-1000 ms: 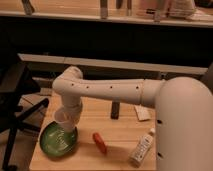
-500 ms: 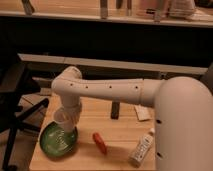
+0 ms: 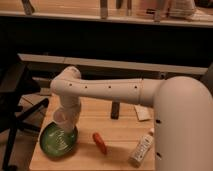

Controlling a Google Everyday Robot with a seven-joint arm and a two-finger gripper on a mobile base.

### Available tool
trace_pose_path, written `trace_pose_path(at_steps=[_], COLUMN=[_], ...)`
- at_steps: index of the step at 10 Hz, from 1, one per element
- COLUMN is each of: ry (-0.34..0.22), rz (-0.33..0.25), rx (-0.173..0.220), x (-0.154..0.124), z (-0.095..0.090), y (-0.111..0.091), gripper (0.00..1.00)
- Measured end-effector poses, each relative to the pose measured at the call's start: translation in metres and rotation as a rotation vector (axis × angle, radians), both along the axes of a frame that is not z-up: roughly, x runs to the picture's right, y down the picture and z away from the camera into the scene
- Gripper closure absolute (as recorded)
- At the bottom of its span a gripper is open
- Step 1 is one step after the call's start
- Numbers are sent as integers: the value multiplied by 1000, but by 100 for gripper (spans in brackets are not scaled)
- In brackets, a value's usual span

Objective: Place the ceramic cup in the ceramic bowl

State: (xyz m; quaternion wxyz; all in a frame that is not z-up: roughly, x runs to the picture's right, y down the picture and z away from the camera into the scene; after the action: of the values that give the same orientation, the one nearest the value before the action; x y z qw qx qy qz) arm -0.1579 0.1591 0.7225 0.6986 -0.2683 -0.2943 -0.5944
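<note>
The green ceramic bowl (image 3: 57, 141) sits at the front left corner of the wooden table. My gripper (image 3: 63, 120) points down at the end of the white arm, just above the bowl's far rim. It is shut on the small cream-white ceramic cup (image 3: 60, 116) and holds it over the bowl's back edge. The arm's wrist hides most of the gripper.
A red-orange oblong thing (image 3: 99, 143) lies right of the bowl. A white labelled squeeze bottle (image 3: 141, 148) lies at the front right. A dark upright object (image 3: 115, 110) and a pale flat item (image 3: 143, 113) stand behind. A black chair (image 3: 15, 107) is left of the table.
</note>
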Motion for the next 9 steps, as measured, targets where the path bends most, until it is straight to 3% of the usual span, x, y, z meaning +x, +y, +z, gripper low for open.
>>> trace_pose_path(at_steps=[2, 4, 9], ry=[0, 0, 0], rz=[0, -1, -2], rx=[0, -1, -1], x=[-1, -1, -2], z=[0, 0, -1], y=[0, 0, 0], gripper=[87, 80, 78])
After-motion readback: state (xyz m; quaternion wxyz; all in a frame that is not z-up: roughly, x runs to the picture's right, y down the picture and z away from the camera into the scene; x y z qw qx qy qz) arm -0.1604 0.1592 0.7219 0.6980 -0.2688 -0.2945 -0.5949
